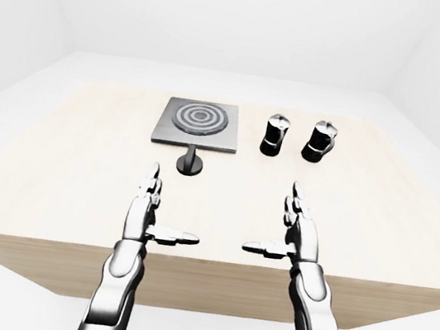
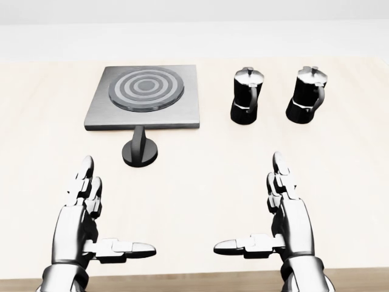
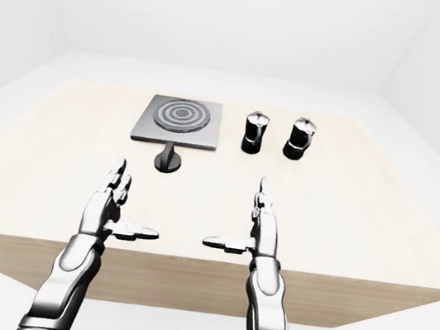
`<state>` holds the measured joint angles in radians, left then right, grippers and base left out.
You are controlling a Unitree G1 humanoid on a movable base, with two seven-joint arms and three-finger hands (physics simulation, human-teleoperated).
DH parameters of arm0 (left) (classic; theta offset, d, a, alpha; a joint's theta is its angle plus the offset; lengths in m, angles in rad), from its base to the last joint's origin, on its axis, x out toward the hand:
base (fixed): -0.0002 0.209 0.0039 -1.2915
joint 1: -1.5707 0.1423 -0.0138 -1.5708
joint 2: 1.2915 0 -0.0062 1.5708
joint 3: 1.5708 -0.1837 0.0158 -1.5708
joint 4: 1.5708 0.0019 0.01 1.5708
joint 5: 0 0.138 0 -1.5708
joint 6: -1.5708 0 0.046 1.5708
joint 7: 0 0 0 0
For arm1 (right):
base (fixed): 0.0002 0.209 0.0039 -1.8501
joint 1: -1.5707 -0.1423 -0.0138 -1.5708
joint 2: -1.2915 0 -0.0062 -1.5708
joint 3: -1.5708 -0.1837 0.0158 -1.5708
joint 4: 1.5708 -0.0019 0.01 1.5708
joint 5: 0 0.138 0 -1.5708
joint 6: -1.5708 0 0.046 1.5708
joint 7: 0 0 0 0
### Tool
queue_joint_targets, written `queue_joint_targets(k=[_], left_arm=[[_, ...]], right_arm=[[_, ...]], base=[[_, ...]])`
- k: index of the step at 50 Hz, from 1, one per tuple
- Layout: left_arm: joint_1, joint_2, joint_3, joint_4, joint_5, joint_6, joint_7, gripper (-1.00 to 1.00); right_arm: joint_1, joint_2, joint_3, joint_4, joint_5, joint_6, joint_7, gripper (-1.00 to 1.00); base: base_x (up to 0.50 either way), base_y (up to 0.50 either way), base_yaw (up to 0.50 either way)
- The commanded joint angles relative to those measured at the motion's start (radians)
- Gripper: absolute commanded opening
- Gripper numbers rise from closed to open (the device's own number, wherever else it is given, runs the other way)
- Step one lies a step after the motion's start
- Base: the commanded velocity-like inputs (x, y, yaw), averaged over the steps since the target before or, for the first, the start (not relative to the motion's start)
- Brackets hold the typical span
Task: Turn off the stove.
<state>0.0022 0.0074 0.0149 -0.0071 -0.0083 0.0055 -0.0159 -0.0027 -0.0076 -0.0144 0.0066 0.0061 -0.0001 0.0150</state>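
— How do the robot's arms sit?
— Both reach up from the bottom of the head view, side by side and well apart, over the near edge of the worktop (image 2: 340,182).
— And the left hand (image 2: 82,213)?
— Open: fingers straight, pointing toward the far edge, thumb stuck out toward the other hand.
— The right hand (image 2: 289,213)?
— A mirror of it, open, thumb pointing inward. Neither hand holds anything.

The bench (image 2: 200,182) is pale wood, matt with barely any grain. Stove (image 2: 146,97) looks like brushed grey metal, its knob (image 2: 140,151) glossy black. Both moka pots (image 2: 246,96) (image 2: 306,94) are shiny black with chrome lids. Fingers (image 2: 85,182) are polished silvery metal.
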Motion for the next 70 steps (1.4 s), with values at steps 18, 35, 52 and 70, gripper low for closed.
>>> queue_joint_targets(k=[18, 35, 52, 70], left_arm=[[0.006, 0.012, 0.024, -0.015, -0.013, 0.010, -0.028, 1.00], [0.001, 0.011, 0.023, 0.001, -0.013, -0.002, -0.027, 1.00], [0.003, 0.011, 0.023, -0.006, -0.013, -0.002, -0.027, 1.00], [-0.149, 0.073, 0.246, -0.109, -0.237, 0.082, 0.354, 1.00]], right_arm=[[-0.011, -0.014, -0.019, 0.027, 0.000, 0.003, 0.031, 1.00], [-0.009, -0.012, -0.020, 0.027, 0.003, -0.004, 0.034, 1.00], [-0.014, -0.013, -0.023, 0.041, 0.007, -0.008, 0.031, 1.00], [-0.016, -0.013, -0.024, 0.040, 0.011, -0.006, 0.030, 1.00]], base=[[0.00, 0.06, 0.00], [0.00, 0.40, 0.00], [0.00, 0.35, 0.00], [0.00, 0.11, 0.00]])
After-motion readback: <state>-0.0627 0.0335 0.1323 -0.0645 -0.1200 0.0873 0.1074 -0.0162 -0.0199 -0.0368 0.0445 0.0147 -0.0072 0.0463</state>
